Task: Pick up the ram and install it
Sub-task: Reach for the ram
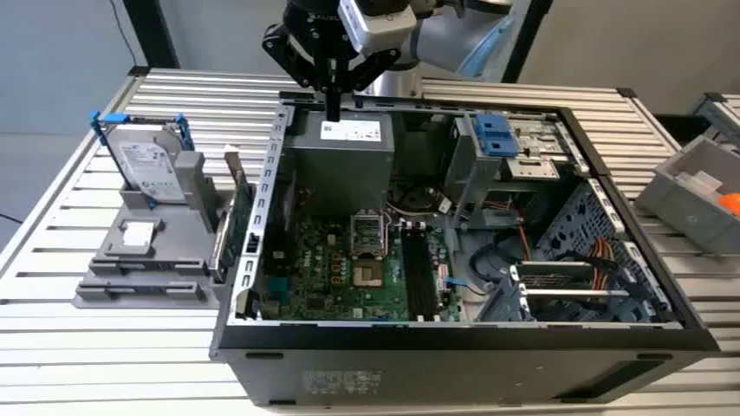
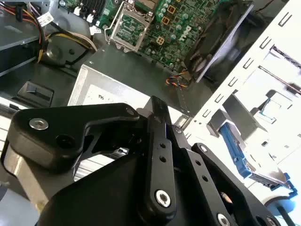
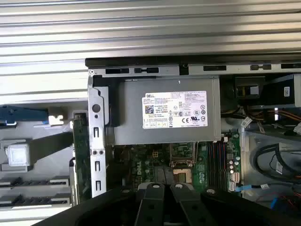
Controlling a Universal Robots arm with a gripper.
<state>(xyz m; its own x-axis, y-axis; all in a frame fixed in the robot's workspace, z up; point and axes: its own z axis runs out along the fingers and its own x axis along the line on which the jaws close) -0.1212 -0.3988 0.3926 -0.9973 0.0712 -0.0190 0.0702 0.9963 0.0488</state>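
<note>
– Gripper point(image 1: 333, 114)?
– Pressed together, poised above PSU point(image 1: 347, 147), ext. view.
– Ram point(image 1: 412, 273)?
– Looks seated upright on mobo point(image 1: 329, 277), 3 o'clock of CPU socket point(image 1: 367, 251), 5 o'clock of gripper.

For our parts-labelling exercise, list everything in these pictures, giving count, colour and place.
table: one, silver, slatted, under everything
computer case: one, black, open, on the table
motherboard: one, green, inside the case
power supply: one, grey with a white label, at the case's far end
holder: one, grey, exterior view's left
hard drive: one, silver in a blue frame, upright in the holder
expansion card: one, green, on edge beside the case
bin: one, grey, exterior view's right
tool: one, black, shut, above the power supply
</note>
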